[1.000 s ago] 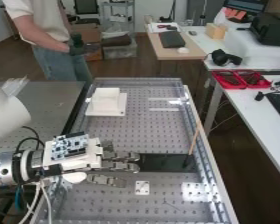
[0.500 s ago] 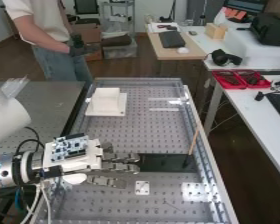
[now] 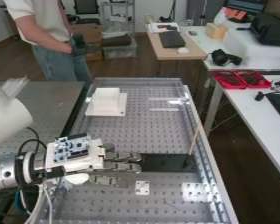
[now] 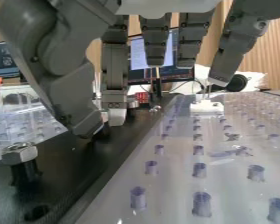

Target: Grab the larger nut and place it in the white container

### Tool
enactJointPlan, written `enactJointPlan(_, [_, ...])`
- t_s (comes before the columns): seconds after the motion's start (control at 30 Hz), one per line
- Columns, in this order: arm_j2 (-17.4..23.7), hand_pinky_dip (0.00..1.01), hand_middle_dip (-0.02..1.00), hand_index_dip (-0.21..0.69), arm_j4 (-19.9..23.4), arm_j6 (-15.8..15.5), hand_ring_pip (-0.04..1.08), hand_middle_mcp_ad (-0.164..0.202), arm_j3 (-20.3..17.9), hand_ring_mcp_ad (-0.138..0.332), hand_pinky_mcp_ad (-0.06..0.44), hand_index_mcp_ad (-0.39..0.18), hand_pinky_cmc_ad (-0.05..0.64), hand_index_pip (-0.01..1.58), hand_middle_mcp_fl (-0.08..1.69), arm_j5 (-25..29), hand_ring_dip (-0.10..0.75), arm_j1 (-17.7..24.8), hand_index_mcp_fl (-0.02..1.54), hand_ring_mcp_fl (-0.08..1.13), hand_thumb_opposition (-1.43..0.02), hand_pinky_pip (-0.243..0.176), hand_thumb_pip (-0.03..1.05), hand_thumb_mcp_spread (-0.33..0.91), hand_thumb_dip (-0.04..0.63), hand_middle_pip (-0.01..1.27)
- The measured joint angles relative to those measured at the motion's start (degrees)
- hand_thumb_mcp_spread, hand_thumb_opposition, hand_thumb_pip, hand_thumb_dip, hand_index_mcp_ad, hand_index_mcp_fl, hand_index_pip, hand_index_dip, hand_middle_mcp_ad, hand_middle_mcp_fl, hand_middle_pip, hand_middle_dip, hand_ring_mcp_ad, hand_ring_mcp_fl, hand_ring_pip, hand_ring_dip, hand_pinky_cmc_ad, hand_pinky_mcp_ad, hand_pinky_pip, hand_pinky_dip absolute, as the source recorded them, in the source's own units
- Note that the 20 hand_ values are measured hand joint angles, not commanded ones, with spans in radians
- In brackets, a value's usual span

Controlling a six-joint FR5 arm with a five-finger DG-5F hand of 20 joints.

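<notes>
In the high view the hand (image 3: 123, 166) hovers lower left of centre, fingers straight and open, pointing right over the black plate (image 3: 165, 163) on the desk (image 3: 104, 206); the wrist view shows a hex nut (image 4: 20, 153) atop a black post on that plate; whether it's the larger, I can't tell; the white container (image 3: 105, 99) sits upper left of centre in the high view.

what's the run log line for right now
hand: open, at end of black plate | hex nut: atop dark post | larger nut: cannot tell which | white container: on bench, apart from hand
</notes>
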Motion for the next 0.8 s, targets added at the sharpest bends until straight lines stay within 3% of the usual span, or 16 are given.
enactJointPlan(0.47, [-0.19, 0.56, 0.17, -0.031, 0.28, 1.39, 0.19, 0.093, 0.39, 0.145, 0.291, -0.084, 0.328, 1.52, 0.05, 0.03, 0.093, 0.42, 0.32, 0.0, -0.88, -0.091, 0.76, 0.33, 0.239, 0.13])
enactJointPlan(0.57, [0.26, 0.54, 0.17, -0.037, 0.01, 1.37, 0.19, 0.093, 0.49, 0.15, 0.291, -0.054, 0.333, 1.49, 0.06, -0.6, 0.096, 0.38, 0.38, 0.0, -0.93, -0.087, 0.74, 0.34, 0.236, 0.13])
enactJointPlan(0.63, [0.75, 0.53, 0.17, -0.037, -0.03, 1.44, 0.17, 0.077, 0.48, 0.133, 0.297, -0.051, 0.33, 1.49, 0.09, -1.06, 0.093, 0.39, 0.46, 0.0, -0.93, -0.087, 0.66, 0.33, 0.22, 0.13])
enactJointPlan(0.73, [1.84, 0.51, 0.17, -0.028, 0.12, 1.95, 0.17, 0.077, 0.38, 0.131, 0.281, -0.051, 0.333, 1.5, 0.09, -1.82, 0.098, 0.43, 0.6, 0.0, -0.86, -0.087, 0.66, 0.27, 0.215, 0.14])
enactJointPlan(0.8, [2.62, 0.51, 0.17, -0.024, 0.34, 2.37, 0.15, 0.075, 0.22, 0.131, 0.278, -0.051, 0.333, 1.5, 0.09, -2.36, 0.101, 0.5, 0.6, 0.0, -0.86, -0.089, 0.66, 0.27, 0.215, 0.14])
